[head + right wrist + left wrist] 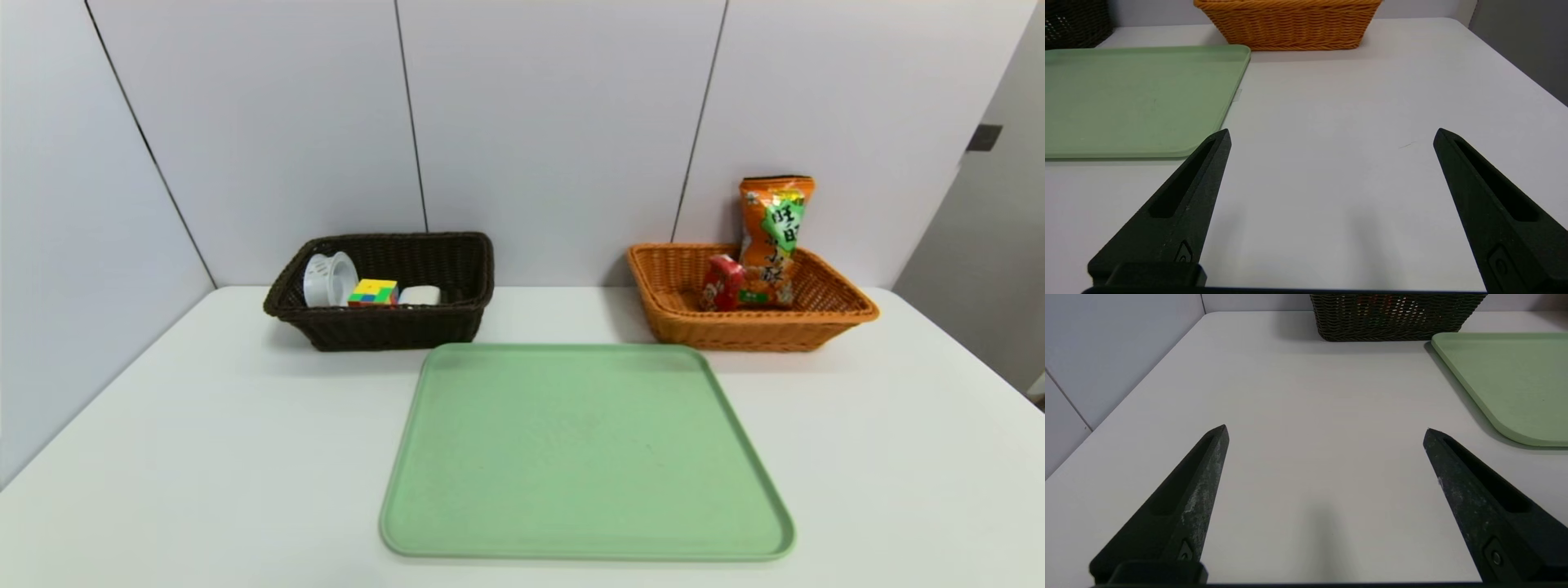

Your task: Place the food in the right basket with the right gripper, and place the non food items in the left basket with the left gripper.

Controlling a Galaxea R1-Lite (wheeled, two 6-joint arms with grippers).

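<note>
Resting above the bare near tabletop, the left gripper (1326, 426) and right gripper (1335, 128) have jaws spread wide around nothing, short of their respective baskets. The snack bag (771, 237) leans upright, long axis rising toward the wall, in the tan basket (751, 333), nearer the right arm; sorting appears complete, so neither arm likely needs another approach.

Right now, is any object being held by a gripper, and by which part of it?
Nothing is held: the left gripper and the right gripper are both open over the table, empty.
</note>
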